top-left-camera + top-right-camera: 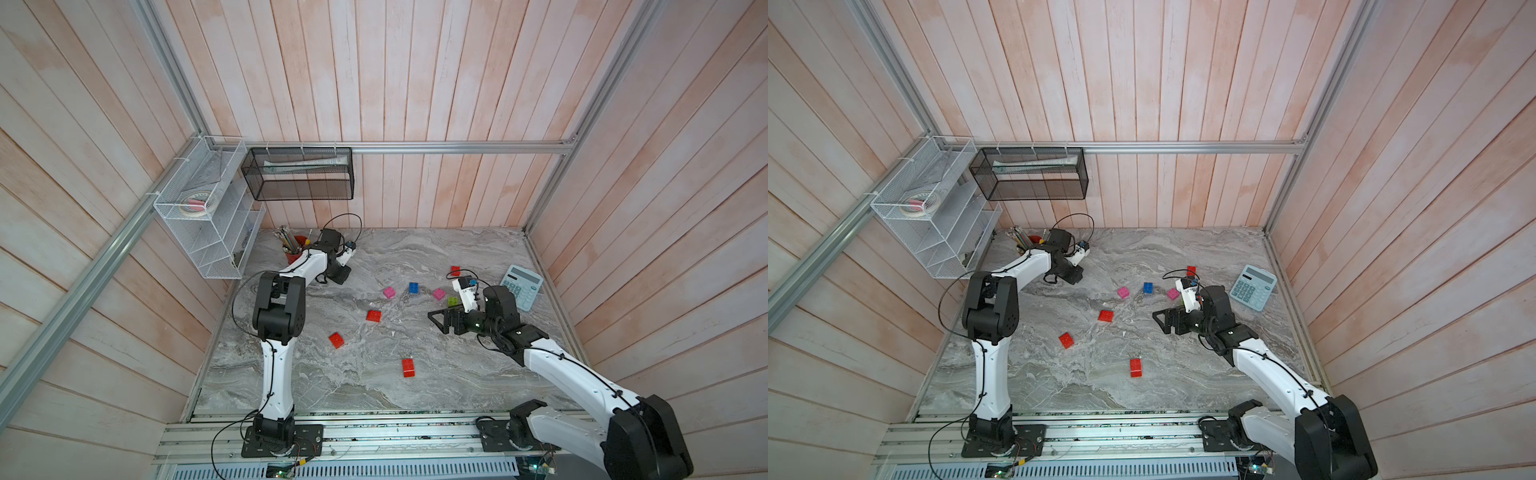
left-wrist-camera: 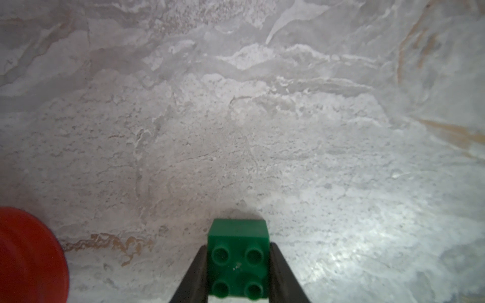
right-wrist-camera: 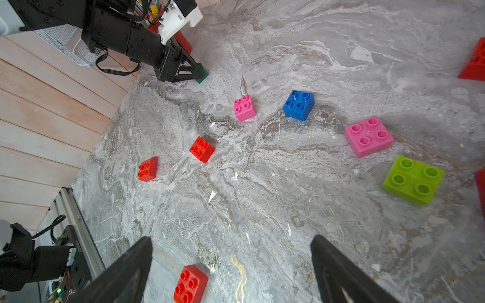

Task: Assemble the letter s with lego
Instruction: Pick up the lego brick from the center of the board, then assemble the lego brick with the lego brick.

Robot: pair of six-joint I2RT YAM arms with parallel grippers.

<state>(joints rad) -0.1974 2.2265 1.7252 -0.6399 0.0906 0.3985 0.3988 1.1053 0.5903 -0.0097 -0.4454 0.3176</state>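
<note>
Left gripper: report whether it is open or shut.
Shut: the left gripper clamps both sides of the small dark green studded plastic brick.

A grey marbled desk (image 1: 415, 395) is shown from above. A blue brick (image 1: 414, 287) is flanked by a pink brick (image 1: 389, 292) and a second pink brick (image 1: 439, 294), and a lime brick (image 1: 452, 301) is set just beside the latter. A far red brick (image 1: 456, 271) is seen near the calculator (image 1: 521, 286). A middle red brick (image 1: 373, 316), a left red brick (image 1: 336, 340) and a long red brick (image 1: 408, 368) are scattered nearer the front. The left tool (image 1: 343, 276) is lowered beside a red pencil cup (image 1: 294, 254). The right tool (image 1: 438, 321) is held close to the lime brick. A white wire rack (image 1: 208, 216) and a black mesh basket (image 1: 299, 174) are hung on the walls.
</note>
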